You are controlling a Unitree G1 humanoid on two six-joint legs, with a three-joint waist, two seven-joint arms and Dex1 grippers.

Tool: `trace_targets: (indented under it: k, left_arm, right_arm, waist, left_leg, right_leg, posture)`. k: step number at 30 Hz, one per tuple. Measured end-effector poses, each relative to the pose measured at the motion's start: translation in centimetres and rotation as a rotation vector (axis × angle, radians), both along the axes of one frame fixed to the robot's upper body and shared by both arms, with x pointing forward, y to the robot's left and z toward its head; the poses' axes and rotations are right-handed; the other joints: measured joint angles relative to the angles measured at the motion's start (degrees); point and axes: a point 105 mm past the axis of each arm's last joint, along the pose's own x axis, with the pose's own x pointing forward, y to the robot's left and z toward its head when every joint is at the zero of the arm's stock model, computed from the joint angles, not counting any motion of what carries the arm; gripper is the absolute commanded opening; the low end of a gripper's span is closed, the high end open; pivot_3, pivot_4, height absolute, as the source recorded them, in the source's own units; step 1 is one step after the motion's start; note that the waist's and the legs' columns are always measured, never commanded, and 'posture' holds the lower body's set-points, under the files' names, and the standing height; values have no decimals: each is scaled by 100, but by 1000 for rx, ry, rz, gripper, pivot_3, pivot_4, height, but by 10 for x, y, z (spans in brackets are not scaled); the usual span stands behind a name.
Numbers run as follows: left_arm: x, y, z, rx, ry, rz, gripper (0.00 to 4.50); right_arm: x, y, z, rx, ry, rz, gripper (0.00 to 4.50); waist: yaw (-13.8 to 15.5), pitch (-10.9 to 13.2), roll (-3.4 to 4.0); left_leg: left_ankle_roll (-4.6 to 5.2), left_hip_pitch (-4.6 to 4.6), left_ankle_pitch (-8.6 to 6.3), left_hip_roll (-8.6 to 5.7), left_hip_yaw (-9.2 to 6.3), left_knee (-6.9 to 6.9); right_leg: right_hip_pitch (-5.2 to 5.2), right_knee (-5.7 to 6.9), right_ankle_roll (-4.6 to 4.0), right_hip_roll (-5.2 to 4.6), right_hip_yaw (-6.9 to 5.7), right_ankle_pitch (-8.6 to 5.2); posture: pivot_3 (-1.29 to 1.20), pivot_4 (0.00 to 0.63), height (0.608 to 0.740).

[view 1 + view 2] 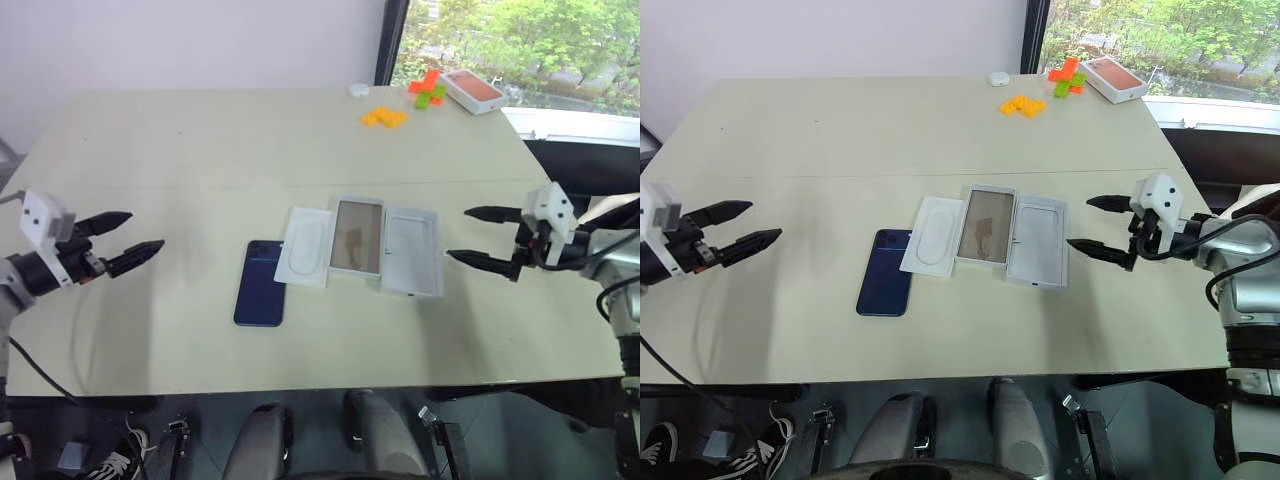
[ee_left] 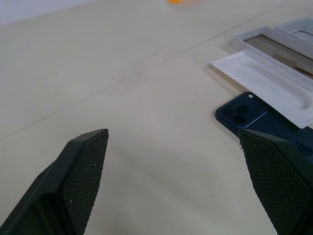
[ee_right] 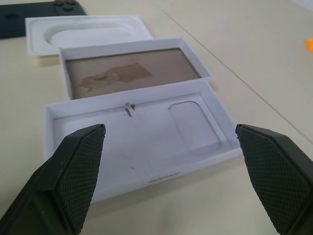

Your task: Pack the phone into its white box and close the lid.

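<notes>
Plainly, head views: phone [image 1: 261, 284] lies flat, left of white insert [image 1: 306, 246]; brown-floored tray [image 1: 357, 237] and white box [image 1: 413, 250] sit right of insert, three trays edge to edge. Risk, judged: thin phone slips from pinch; wrong tray chosen.

Left wrist view: left gripper [image 2: 173, 183] fingers apart, empty, phone near.

Right wrist view: right gripper [image 3: 168, 171] fingers apart, empty, above white box.

Surface: pale table [image 1: 200, 150], orange blocks [image 1: 384, 117] far behind insert, window beyond.

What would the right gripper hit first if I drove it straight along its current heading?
Probably the white tray nearest it: the open right gripper points toward that tray's side, slightly downward. It seems to hover above the table, so it might pass just over the rim.
</notes>
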Motion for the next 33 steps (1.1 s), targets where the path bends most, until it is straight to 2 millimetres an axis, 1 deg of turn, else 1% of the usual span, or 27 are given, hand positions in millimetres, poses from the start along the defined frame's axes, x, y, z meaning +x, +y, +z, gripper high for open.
trace_targets:
  k: [3,5,8,12,15,16,18,20,23,24,25,26,28,30,32,33]
  left_arm:
    - [2,-2,-4,-9,13,2,4473]
    - [6,-5,-1,-20,10,7,4473]
    - [12,-14,-1,-47,19,5,4473]
    - [18,-19,-8,-111,73,30,4473]
    - [25,-28,-14,-160,146,56,4473]
    - [27,-32,-19,-179,187,62,4473]
    - [38,-49,-25,-311,260,64,4473]
    - [47,-66,-24,-421,313,40,4473]
    - [67,-88,-7,-547,353,6,4473]
    - [77,-95,-1,-593,355,10,4473]
    - [85,-102,4,-624,366,11,4473]
    - [90,-106,3,-641,386,17,4473]
    - [99,-118,-5,-637,437,23,4473]
    - [105,-131,-22,-627,509,38,4473]
    - [109,-136,-33,-653,551,46,4473]
    - [112,-139,-35,-670,568,49,4473]
  right_arm:
    - [2,-5,-2,-2,-3,-24,4500]
    - [3,-6,-2,-4,-8,-34,4500]
    - [4,-6,-1,-7,-20,-39,4500]
    - [6,-5,2,-7,-32,-42,4500]
    - [8,-2,4,-2,-47,-45,4500]
    - [9,0,5,1,-55,-43,4500]
    - [11,9,7,14,-71,-26,4500]
    - [13,20,8,20,-82,1,4500]
    - [13,36,10,25,-93,42,4500]
    - [12,43,11,28,-97,60,4500]
    - [12,51,13,36,-103,80,4500]
    - [11,57,14,43,-106,92,4500]
    - [10,66,14,38,-104,115,4500]
    - [9,73,15,47,-107,122,4500]
    - [9,76,15,54,-109,124,4500]
    - [9,76,16,54,-110,122,4500]
  waist:
    - [0,0,0]
    - [0,0,0]
    - [6,0,0]
    - [-2,0,0]
    - [0,0,0]
    - [-1,-1,0]
    - [7,-1,-2]
    - [16,-1,-4]
    - [19,-1,-4]
    - [22,-1,-3]
    - [19,-2,-5]
    - [16,-2,-4]
    - [-4,-2,-4]
    - [-1,-2,-4]
    - [2,-2,-5]
    - [9,-1,-5]
  left_leg:
    - [0,0,0,0,0,0]
    - [0,0,0,0,0,0]
    - [0,2,0,-1,-1,0]
    - [0,2,0,-1,-1,1]
    - [0,5,0,-2,-2,1]
    - [0,7,0,-2,-2,1]
    - [0,8,0,-1,-7,6]
    - [-1,4,1,-2,-12,9]
    - [-1,2,1,-8,-17,9]
    - [-2,3,1,-11,-17,9]
    - [-2,3,1,-11,-17,9]
    - [-2,4,2,-12,-17,9]
    - [-3,5,1,-13,-14,7]
    - [-3,5,2,-13,-14,6]
    - [-5,2,3,-13,-15,6]
    - [-7,1,4,-13,-16,7]
  right_leg:
    - [0,0,0,0,0,0]
    - [0,1,0,1,0,0]
    - [5,1,1,0,0,1]
    - [5,0,1,0,0,1]
    - [7,3,2,0,1,1]
    - [10,3,2,1,1,1]
    - [14,4,3,4,-1,2]
    - [13,6,3,3,-3,2]
    - [13,6,3,0,-4,3]
    - [14,6,3,-2,-5,3]
    - [14,5,3,-2,-5,4]
    - [15,7,3,-3,-4,4]
    - [14,5,3,-3,-3,4]
    - [13,6,3,-2,-3,4]
    - [10,5,2,-2,-4,4]
    - [10,6,2,-2,-5,4]
  posture:
    - [0,150,740]
    - [0,150,740]
    - [0,150,740]
    - [0,150,740]
    - [0,150,740]
    - [0,150,740]
    - [0,150,740]
    - [0,150,740]
    - [0,150,740]
    - [0,150,740]
    - [0,150,740]
    - [0,150,740]
    - [0,150,740]
    - [0,150,740]
    - [0,150,740]
    - [0,150,740]
